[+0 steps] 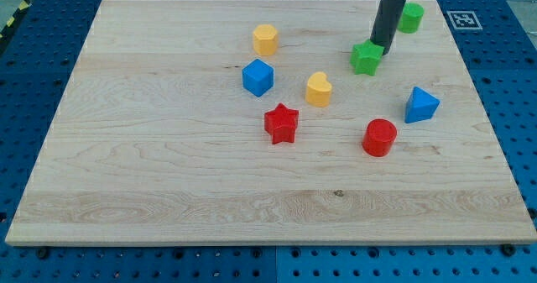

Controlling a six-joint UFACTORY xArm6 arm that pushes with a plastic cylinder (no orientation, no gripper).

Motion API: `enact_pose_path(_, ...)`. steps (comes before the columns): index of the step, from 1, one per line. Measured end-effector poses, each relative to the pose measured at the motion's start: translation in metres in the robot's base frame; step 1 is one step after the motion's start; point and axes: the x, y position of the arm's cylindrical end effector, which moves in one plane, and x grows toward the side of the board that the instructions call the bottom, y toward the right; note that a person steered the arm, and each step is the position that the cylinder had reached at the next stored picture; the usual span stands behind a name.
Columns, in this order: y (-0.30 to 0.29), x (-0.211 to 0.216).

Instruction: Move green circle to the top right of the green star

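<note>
- My tip (378, 48) sits at the upper right edge of the green star (366, 59), touching it or all but touching it; the dark rod (391, 10) rises from there out of the view's top.
- The arm ends in this plain rod, so whether a claw is released or clenched cannot be told here.
- The green circle (410, 17) lies just up and to the right of my tip, near the desk's (168, 157) top edge and close to its top right corner. The rod partly covers its left side.
- Between the green circle and the right edge there is a narrow strip of bare wood.
- Below and to the right of my tip is the blue triangle (420, 105); straight below, farther off, is the red cylinder (379, 137).
- Left and slightly below my tip is the yellow heart (318, 89); farther left are the blue cube (258, 77) and, above it, a yellow block (265, 39) that looks six-sided.
- The red star (282, 123) is down and to the left, under the blue cube and the heart.
- Far to the left of my tip, and along the bottom edge, the wood is open.
</note>
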Motion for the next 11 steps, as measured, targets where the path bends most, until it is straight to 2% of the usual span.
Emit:
enact_pose_path(2, 0.005, 0.005)
enact_pose_path(4, 0.106, -0.007)
enact_pose_path(5, 0.108, -0.059)
enact_pose_path(6, 0.1, -0.09)
enact_pose_path(7, 0.096, -0.092)
enact_pose_path(9, 0.051, -0.091)
enact_pose_path(11, 0.054, -0.064)
